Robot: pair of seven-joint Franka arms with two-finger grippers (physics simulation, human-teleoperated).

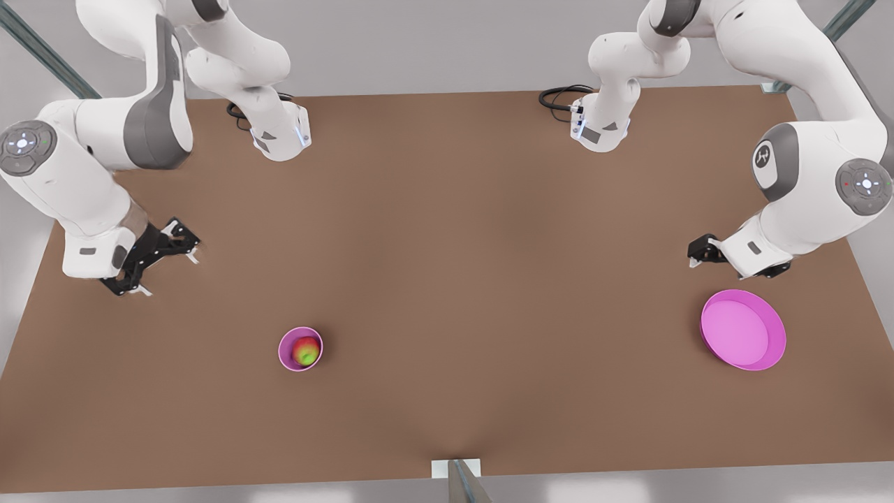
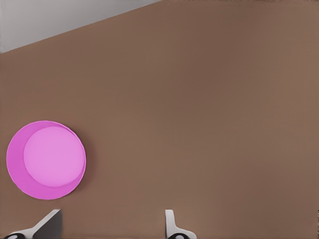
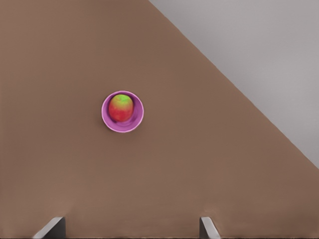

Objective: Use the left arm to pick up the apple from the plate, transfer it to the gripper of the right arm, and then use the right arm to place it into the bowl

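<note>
The red apple (image 1: 306,351) (image 3: 121,108) with its yellow-green patch sits inside the small pink bowl (image 1: 287,348) (image 3: 137,122), on the front view's left. The wide pink plate (image 1: 744,330) (image 2: 47,159) lies bare on the front view's right. My left gripper (image 1: 698,255) (image 2: 109,224) hovers open just behind the plate, holding nothing. My right gripper (image 1: 167,274) (image 3: 129,228) hangs open at the front view's far left, well apart from the bowl, with nothing between its fingers.
The brown table (image 1: 447,244) stretches wide between the two arms. Both arm bases (image 1: 279,136) (image 1: 601,129) stand at the back edge with black cables beside them. A metal post (image 1: 457,478) rises at the front edge.
</note>
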